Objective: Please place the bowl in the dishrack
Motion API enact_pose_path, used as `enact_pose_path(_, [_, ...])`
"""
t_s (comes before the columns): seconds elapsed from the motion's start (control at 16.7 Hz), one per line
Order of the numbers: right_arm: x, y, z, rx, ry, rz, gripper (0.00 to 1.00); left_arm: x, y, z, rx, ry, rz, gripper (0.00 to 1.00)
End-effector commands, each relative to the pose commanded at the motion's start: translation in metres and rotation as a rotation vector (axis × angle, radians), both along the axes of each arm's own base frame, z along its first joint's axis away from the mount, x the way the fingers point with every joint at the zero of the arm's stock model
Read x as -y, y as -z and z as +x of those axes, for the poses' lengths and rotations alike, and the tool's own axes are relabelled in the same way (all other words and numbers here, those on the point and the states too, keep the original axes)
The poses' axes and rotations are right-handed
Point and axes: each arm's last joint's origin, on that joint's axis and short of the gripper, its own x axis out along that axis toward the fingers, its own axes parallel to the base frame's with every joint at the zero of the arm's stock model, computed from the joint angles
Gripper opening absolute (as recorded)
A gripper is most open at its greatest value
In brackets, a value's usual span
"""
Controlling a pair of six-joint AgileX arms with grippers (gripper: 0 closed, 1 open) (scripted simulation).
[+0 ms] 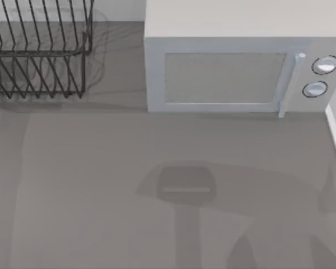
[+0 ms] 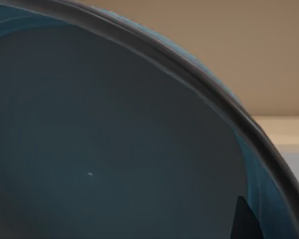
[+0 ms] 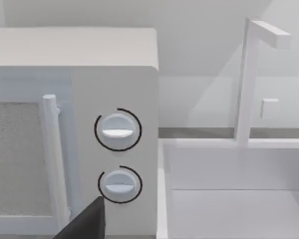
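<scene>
The bowl [image 2: 114, 149] sits very close in the left wrist view. Its greyish-blue inside faces the camera, with a dark rim curving across and a blue outer band beyond it. It is lifted, with a tan wall behind it. My left gripper is shut on the bowl, and one dark finger [image 2: 245, 224] shows against the bowl's inside near the rim. The dishrack [image 1: 39, 50], made of thin black bars with slanted tines, stands at the table's back left. A dark part of my right gripper [image 3: 84, 224] shows in front of the microwave's knobs.
A pale grey microwave [image 1: 229, 67] stands at the back, right of the dishrack, with its door shut and two round knobs [image 3: 118, 130]. A white sink basin [image 3: 234, 199] with a faucet [image 3: 249, 74] lies right of it. Soft shadows fall on the grey table [image 1: 89, 190].
</scene>
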Motion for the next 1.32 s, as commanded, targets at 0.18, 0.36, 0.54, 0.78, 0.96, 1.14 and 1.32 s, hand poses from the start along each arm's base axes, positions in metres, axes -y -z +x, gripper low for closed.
enact_pose_path(0.18, [0.000, 0.000, 0.000, 0.000, 0.000, 0.000, 1.00, -0.004, 0.020, 0.047, -0.007, 0.003, -0.002, 0.00])
enact_pose_path(0.36, [0.000, 0.000, 0.000, 0.000, 0.000, 0.000, 1.00, -0.007, 0.059, 0.101, -0.007, 0.001, 0.000, 0.00])
enact_pose_path(0.54, [0.000, 0.000, 0.000, 0.000, 0.000, 0.000, 1.00, -0.005, 0.108, 0.144, 0.010, -0.002, 0.006, 0.00])
enact_pose_path(0.78, [0.000, 0.000, 0.000, 0.000, 0.000, 0.000, 1.00, 0.001, 0.169, 0.173, 0.013, -0.005, 0.005, 0.00])
enact_pose_path(0.96, [0.000, 0.000, 0.000, 0.000, 0.000, 0.000, 1.00, 0.005, 0.193, 0.178, 0.002, -0.006, 0.001, 0.00])
enact_pose_path(1.14, [0.000, 0.000, 0.000, 0.000, 0.000, 0.000, 1.00, 0.006, 0.195, 0.178, 0.001, -0.006, 0.001, 0.00])
enact_pose_path(1.32, [0.000, 0.000, 0.000, 0.000, 0.000, 0.000, 1.00, 0.006, 0.195, 0.178, 0.001, -0.006, 0.001, 0.08])
